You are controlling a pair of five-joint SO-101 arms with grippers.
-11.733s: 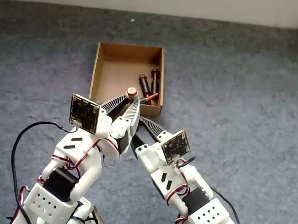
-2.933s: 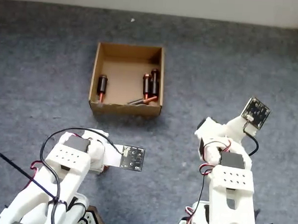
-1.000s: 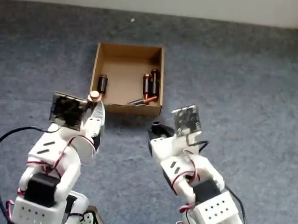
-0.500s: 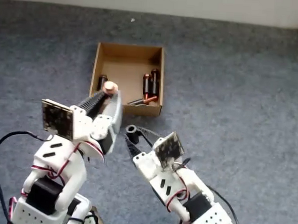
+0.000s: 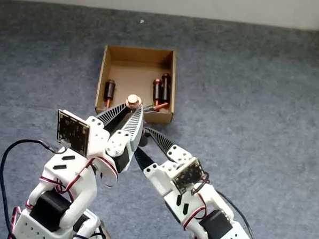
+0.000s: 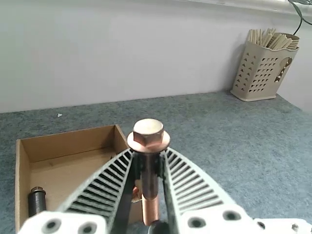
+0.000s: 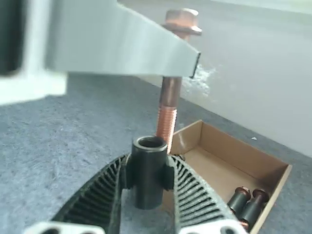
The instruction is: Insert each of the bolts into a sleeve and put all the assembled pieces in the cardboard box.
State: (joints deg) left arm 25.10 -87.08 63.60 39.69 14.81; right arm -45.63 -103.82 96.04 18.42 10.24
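My left gripper (image 5: 132,109) is shut on a copper bolt (image 5: 132,101), held upright with its hex head on top, just in front of the cardboard box (image 5: 101,79). In the left wrist view the bolt (image 6: 148,168) stands between the ribbed fingers (image 6: 187,187). My right gripper (image 7: 147,181) is shut on a black sleeve (image 7: 147,170), bore facing up. The bolt's threaded end (image 7: 165,127) hangs close behind the sleeve's rim. In the high view the right gripper (image 5: 143,139) sits right under the left one, the sleeve mostly hidden.
Inside the box lie assembled pieces: one at its left side (image 5: 109,89) and two together at the right (image 5: 161,88); a loose bolt lies near the front wall (image 5: 154,106). A beige holder of sticks (image 6: 263,63) stands far off by the wall. Grey carpet surrounds the box.
The left gripper has carried the bolt rightward to the box's front middle. The right gripper has brought the sleeve up beneath it, so the bolt's end now hangs near the sleeve.
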